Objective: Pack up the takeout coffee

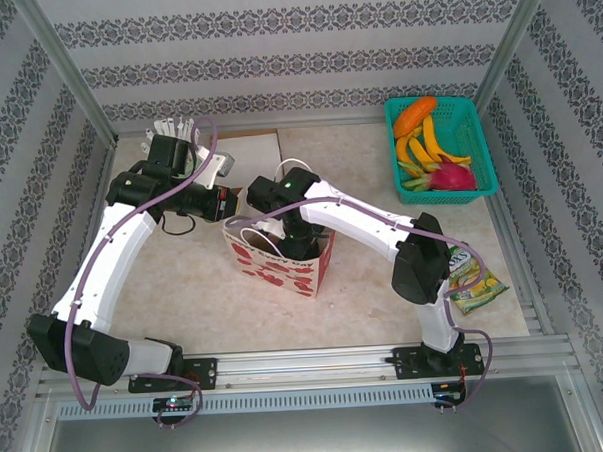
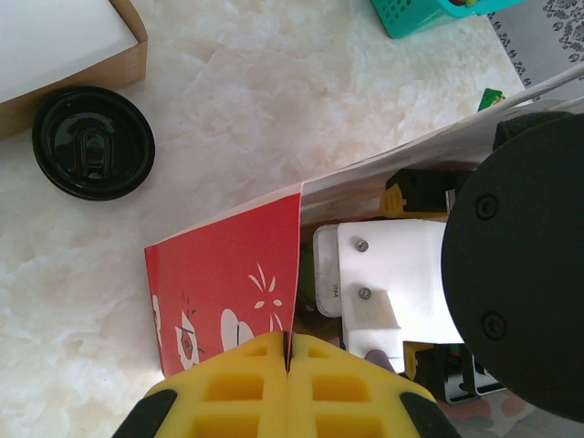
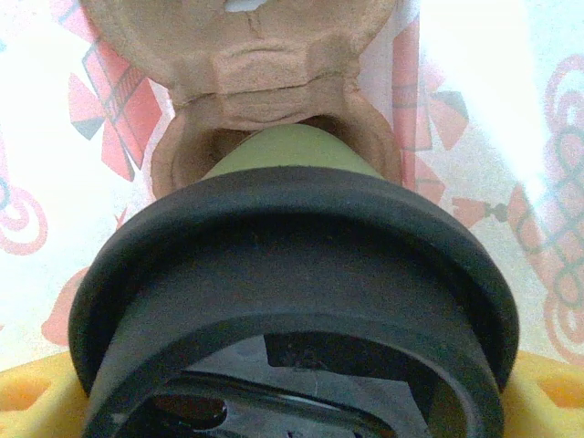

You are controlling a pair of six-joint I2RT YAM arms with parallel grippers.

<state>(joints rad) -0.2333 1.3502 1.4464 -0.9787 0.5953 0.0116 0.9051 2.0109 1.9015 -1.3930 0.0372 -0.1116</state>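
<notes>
The takeout coffee, a green-sided cup under a round black lid, sits between the yellow fingers of my right gripper, which is shut on it. The cup hangs inside the red-and-white paper bag, its base at a well of a brown pulp cup carrier. In the top view my right gripper reaches down into the bag's mouth. My left gripper is shut on the bag's top edge beside the red panel, at the bag's left rim.
A round black lid rests on the marble table next to a cardboard box. A green basket of fruit stands back right. A snack packet lies by the right arm's base. A cup of white sticks stands back left.
</notes>
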